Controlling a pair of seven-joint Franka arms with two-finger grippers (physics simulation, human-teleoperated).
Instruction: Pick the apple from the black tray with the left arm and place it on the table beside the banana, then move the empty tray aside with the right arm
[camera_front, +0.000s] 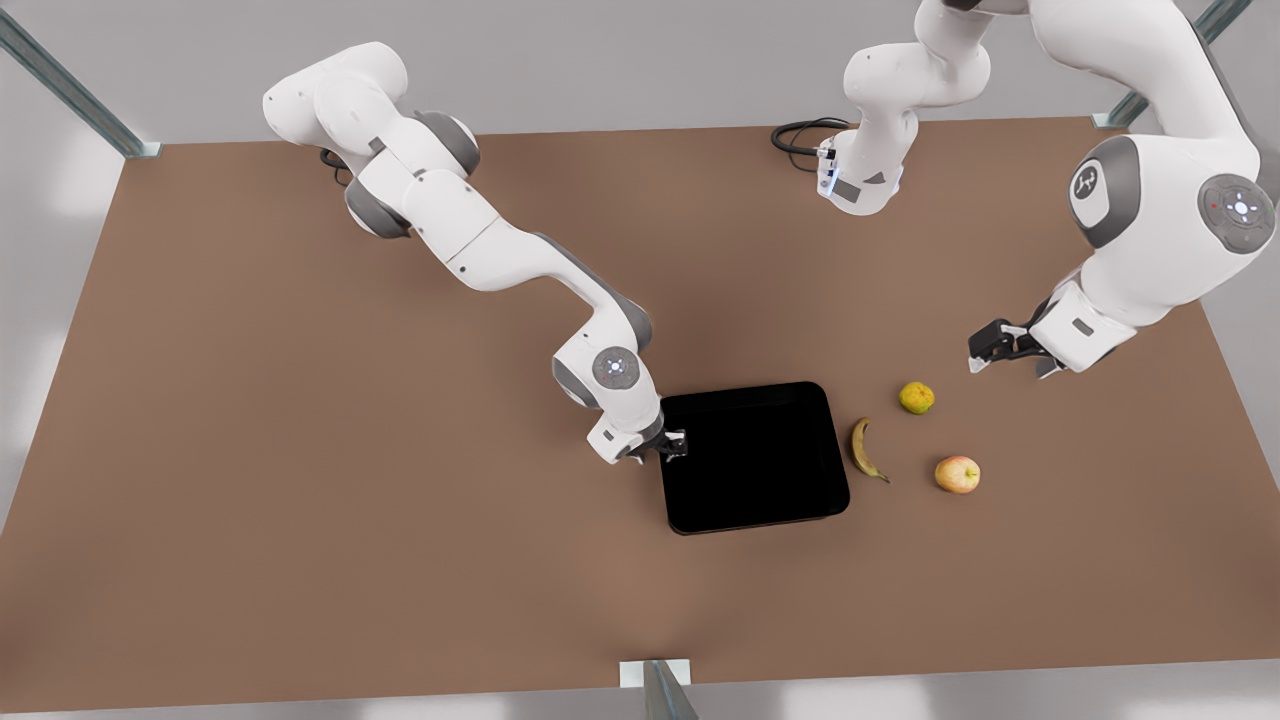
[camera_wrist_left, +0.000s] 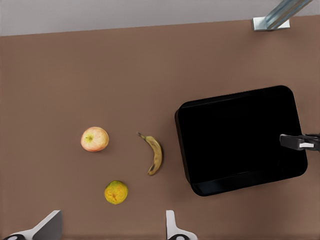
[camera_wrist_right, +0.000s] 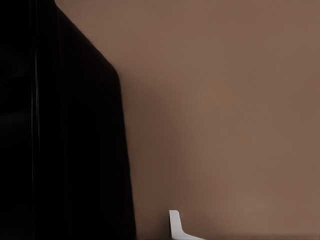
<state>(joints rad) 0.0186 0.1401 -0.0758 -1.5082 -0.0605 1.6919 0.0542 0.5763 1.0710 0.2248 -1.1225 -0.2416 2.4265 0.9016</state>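
Right claw (camera_front: 672, 446) is sitting at the empty tray's (camera_front: 755, 500) edge on the front view's left, grip state unclear. Left claw (camera_front: 985, 352) is hanging apart above the table (camera_front: 300, 500), far off, apple (camera_front: 957, 474) already down near the banana (camera_front: 866, 450).

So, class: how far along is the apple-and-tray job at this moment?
Done: the apple lies on the table near the banana, and the black tray is empty. In hand: the right tool is at the tray's rim. Left: moving the tray aside. The left tool, open, hangs over the table.

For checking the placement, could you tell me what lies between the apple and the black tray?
The banana lies between the apple and the black tray, seen in the front view.
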